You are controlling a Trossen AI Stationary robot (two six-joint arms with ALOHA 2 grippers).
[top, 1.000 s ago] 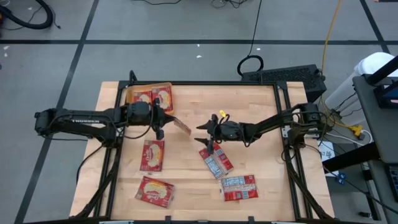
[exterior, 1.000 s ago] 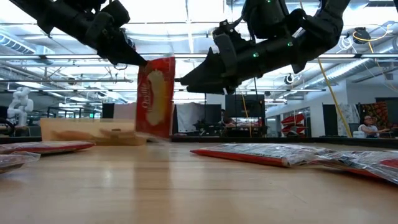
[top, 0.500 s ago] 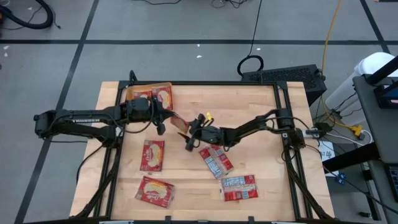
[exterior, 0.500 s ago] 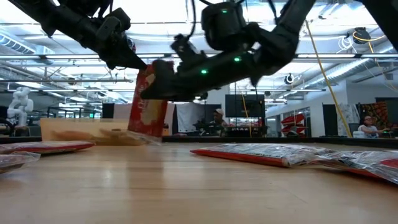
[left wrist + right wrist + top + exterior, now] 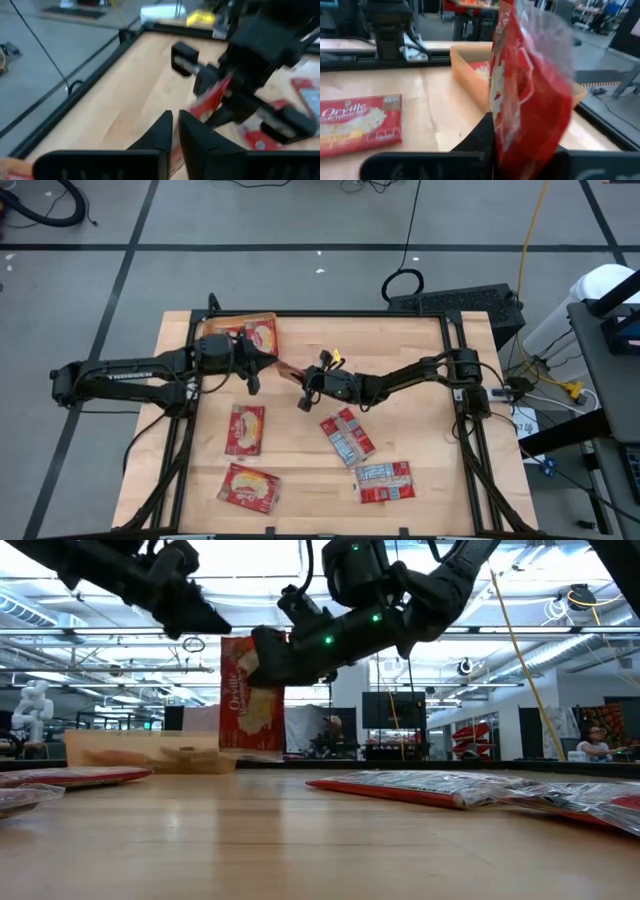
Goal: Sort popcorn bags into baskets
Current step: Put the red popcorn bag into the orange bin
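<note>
Altogether seven popcorn bags [image 5: 245,429] — two in the single basket [image 5: 210,323], one [image 5: 290,373] pinched by the right end effector [image 5: 303,388].

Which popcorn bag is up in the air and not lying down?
The popcorn bag pinched by the right gripper near the orange basket; it stands upright off the table, the rest lie flat.
</note>
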